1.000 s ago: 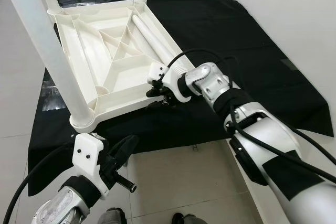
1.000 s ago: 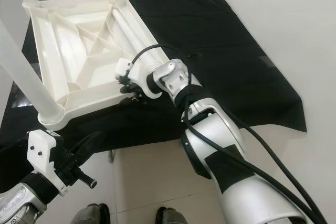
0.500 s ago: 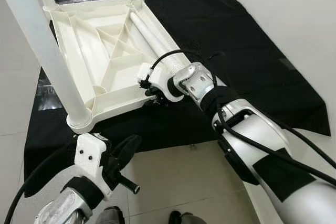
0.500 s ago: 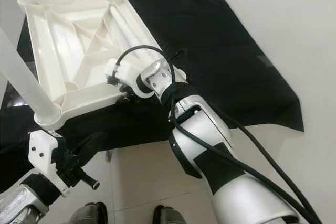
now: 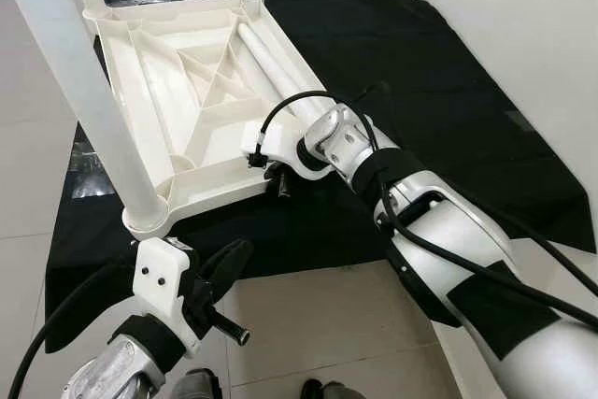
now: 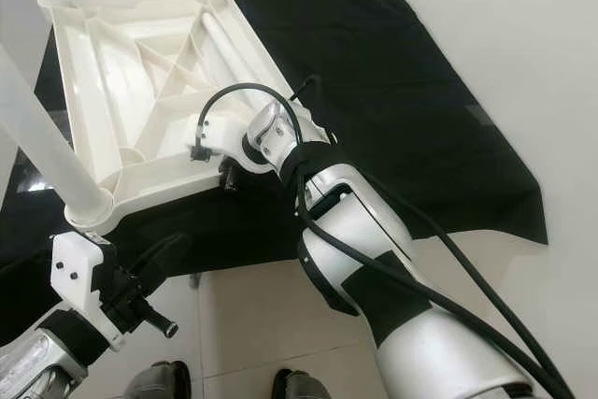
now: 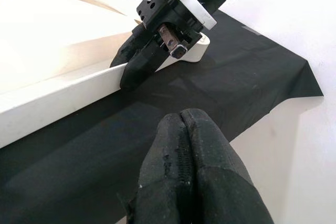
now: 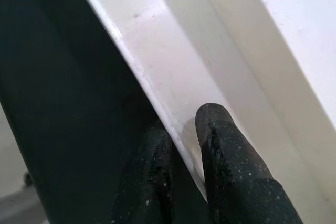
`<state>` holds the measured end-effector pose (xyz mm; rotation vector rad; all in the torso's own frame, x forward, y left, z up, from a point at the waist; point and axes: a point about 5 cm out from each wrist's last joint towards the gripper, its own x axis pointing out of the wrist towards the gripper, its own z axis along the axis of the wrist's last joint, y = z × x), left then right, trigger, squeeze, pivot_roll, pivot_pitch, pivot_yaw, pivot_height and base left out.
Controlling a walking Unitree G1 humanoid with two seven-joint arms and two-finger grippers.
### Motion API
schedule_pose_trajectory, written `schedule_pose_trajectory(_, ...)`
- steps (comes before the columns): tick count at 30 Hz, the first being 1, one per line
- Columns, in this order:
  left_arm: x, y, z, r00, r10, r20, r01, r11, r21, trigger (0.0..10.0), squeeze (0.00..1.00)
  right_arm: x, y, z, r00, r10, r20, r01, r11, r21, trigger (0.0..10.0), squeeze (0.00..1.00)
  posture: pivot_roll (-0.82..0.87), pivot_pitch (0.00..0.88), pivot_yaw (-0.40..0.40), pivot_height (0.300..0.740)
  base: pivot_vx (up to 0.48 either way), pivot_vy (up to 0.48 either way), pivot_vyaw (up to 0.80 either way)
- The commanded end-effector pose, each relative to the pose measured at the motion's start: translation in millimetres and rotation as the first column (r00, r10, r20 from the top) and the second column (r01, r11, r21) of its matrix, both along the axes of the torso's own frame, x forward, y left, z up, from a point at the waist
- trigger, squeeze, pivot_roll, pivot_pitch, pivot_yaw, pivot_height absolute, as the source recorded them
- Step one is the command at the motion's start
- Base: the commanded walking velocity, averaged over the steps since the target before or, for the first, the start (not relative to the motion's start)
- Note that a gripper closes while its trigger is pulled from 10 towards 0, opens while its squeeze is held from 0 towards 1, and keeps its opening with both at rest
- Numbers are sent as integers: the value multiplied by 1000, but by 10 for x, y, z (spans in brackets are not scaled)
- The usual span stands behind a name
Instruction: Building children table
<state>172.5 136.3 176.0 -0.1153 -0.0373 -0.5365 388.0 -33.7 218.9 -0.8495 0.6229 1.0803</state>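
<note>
On the left, a white leg [image 5: 79, 91] stood up from the near corner of the table [image 5: 187, 109]. The table was white plastic and lay upside down on a black cloth [image 5: 411, 81], so its ribs showed on top. Two more legs stood up at the far corners, and a loose leg [image 5: 271, 63] lay down flat inside the table along its right side. Low down in front, below that near corner, was the left gripper [image 5: 227, 263]. It hung over the floor [image 5: 308, 324], just off the edge of the cloth, and it touched nothing. Its two black fingers [image 7: 194, 177] were pressed tight together with nothing between them. To the right of it, the right gripper [image 5: 277, 179] was at the near edge of the table, close to the right corner. It pinched the thin white rim there, with one finger [image 8: 226, 150] on the inside of the rim and the other on the outside, next to the cloth. The gap between them was narrow, just the rim. The silver right arm [image 5: 448, 249] ran back from there toward the lower right. Past the cloth on the right was a pale wall [image 5: 542, 35].
</note>
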Motion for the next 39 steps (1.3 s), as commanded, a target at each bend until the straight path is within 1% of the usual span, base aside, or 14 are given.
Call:
schedule_pose_trajectory(1,-24,-21,-2,1000,-4,-4,4,1000,2,10000,0,-27,-191,-272,978,-152,-142,161,985,54,0,0,135,223,-160,740,0,0,0)
schedule_pose_trajectory(7,-17,1,-8,1000,-4,-6,4,1000,8,10000,0,-12,-172,-5,937,-173,-303,275,902,333,0,0,134,220,-143,740,0,0,0)
schedule_pose_trajectory(20,9,43,-31,1000,-7,-10,7,1000,28,10000,0,-12,-92,-123,956,-185,-228,258,901,349,118,0,139,202,-120,740,0,0,0)
schedule_pose_trajectory(21,10,46,-34,1000,-8,-11,8,999,32,10000,0,-12,-46,-152,964,-188,-190,246,904,351,4706,0,145,200,-118,740,0,0,0)
schedule_pose_trajectory(22,10,46,-34,1000,-8,-11,8,999,32,10000,0,-12,-46,-152,964,-188,-190,246,904,351,4706,0,145,200,-118,740,0,0,0)
schedule_pose_trajectory(23,12,46,-37,1000,-9,-12,10,999,38,10000,0,-31,18,-219,966,-197,-169,244,909,339,10000,0,150,196,-117,740,0,0,0)
schedule_pose_trajectory(27,14,47,-40,1000,-10,-12,11,999,41,10000,0,-45,58,-271,966,-208,-157,249,911,329,10000,0,153,195,-116,740,0,0,0)
schedule_pose_trajectory(28,16,46,-44,1000,-11,-13,11,999,44,10000,0,-48,115,-268,967,-212,-142,250,895,368,10000,800,153,191,-115,740,0,0,0)
schedule_pose_trajectory(29,20,47,-49,1000,-11,-14,12,999,46,10000,0,-54,163,-240,967,-205,-149,250,873,419,10000,1000,154,186,-113,740,0,0,0)
schedule_pose_trajectory(31,31,50,-54,1000,-10,-15,10,999,50,10000,0,-69,226,-75,972,-130,-194,220,791,570,10000,1000,154,180,-111,740,0,0,0)
schedule_pose_trajectory(33,31,50,-54,1000,-10,-15,10,999,50,10000,0,-69,226,-75,972,-130,-194,220,791,570,10000,1000,154,180,-111,740,0,0,0)
schedule_pose_trajectory(35,59,69,-54,1000,1,-15,0,999,50,10000,0,-63,130,80,981,-78,-176,180,695,696,10000,1000,147,164,-102,740,0,0,0)
schedule_pose_trajectory(37,59,69,-54,1000,1,-15,0,999,50,10000,0,-63,130,80,981,-78,-176,180,695,696,10000,1000,147,164,-102,740,0,0,0)
schedule_pose_trajectory(39,146,118,-39,999,33,1,-33,998,54,10000,0,-72,-235,168,990,-111,-85,134,572,809,10000,1000,133,144,-92,740,0,0,0)
